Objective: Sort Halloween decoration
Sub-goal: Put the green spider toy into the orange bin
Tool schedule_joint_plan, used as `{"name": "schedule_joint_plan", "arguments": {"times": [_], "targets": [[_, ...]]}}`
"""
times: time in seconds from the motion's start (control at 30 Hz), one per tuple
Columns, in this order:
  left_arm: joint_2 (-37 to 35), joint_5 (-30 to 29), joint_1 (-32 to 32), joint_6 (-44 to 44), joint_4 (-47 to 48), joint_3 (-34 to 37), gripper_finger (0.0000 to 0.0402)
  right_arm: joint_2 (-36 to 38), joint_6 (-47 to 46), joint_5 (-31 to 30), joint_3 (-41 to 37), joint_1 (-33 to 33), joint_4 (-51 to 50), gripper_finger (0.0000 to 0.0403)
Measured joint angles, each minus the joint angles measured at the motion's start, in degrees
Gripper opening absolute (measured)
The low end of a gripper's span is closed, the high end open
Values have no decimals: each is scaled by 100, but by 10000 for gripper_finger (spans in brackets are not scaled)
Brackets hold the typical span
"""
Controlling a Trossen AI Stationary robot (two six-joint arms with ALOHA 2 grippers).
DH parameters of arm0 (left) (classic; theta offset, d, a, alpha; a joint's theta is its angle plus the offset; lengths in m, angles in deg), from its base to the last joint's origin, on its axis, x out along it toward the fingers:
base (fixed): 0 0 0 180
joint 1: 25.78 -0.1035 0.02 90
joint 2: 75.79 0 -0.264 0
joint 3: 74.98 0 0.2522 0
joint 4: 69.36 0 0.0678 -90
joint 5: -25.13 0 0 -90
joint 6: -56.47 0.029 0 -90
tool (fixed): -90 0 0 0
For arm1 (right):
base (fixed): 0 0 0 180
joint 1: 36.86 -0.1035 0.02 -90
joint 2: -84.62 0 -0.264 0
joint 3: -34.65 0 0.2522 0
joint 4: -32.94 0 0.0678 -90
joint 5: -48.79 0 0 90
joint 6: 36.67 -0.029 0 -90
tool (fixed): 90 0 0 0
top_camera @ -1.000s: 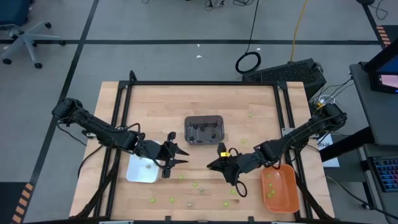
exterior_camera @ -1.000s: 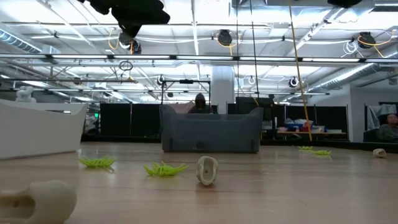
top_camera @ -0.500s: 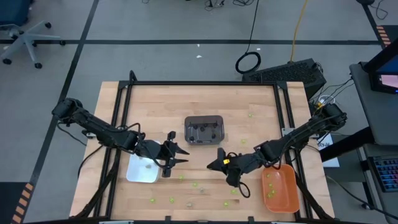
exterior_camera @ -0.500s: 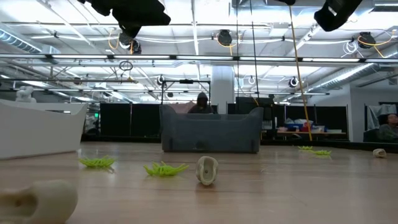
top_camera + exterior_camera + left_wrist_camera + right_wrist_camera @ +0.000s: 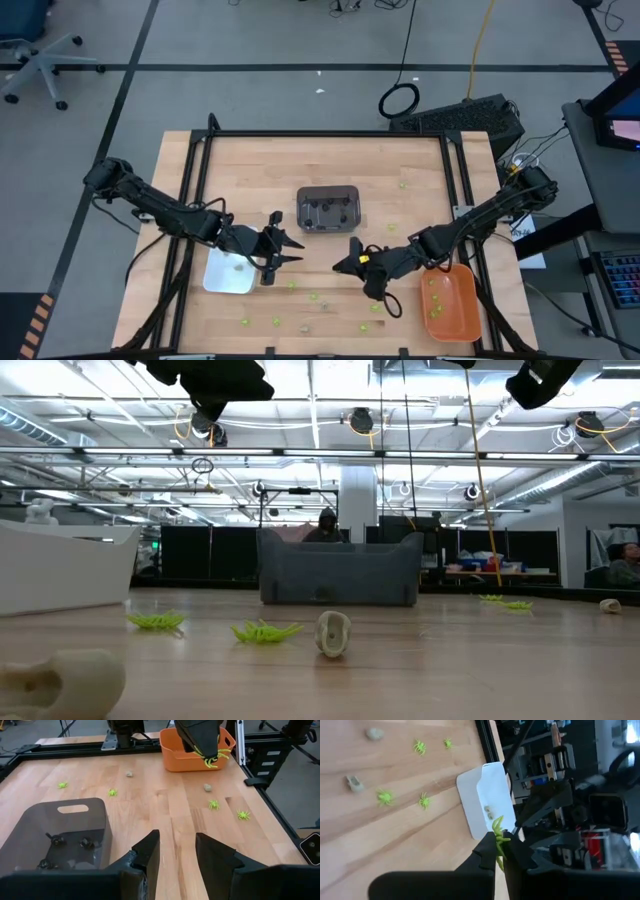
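Lime-green spider (image 5: 499, 836) pinched in right tool (image 5: 499, 851), legs splayed beyond its tips; left tool (image 5: 176, 856) spread.

Both arms are dark, near-black, built of slim jointed links with chunky rounded housings at the joints and black cables looping loosely alongside. The left tool (image 5: 283, 246) ends in two wedge-shaped matte black fingers (image 5: 145, 855) with angular, faceted faces and flat inner sides. The right tool (image 5: 345, 263) has the same pointed black fingers (image 5: 482, 851), a small yellow mark near its wrist, and a boxy dark wrist block behind them.
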Motion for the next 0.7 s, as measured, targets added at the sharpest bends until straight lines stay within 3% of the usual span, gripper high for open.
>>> {"name": "schedule_joint_plan", "arguments": {"times": [0.3, 0.7], "targets": [[-2, 0, 0, -2, 0, 0, 128, -2, -1905, 20, 0, 2, 1, 0], [0, 0, 19, -13, -2, -1, 128, -2, -5351, 48, 0, 2, -10, 0]]}}
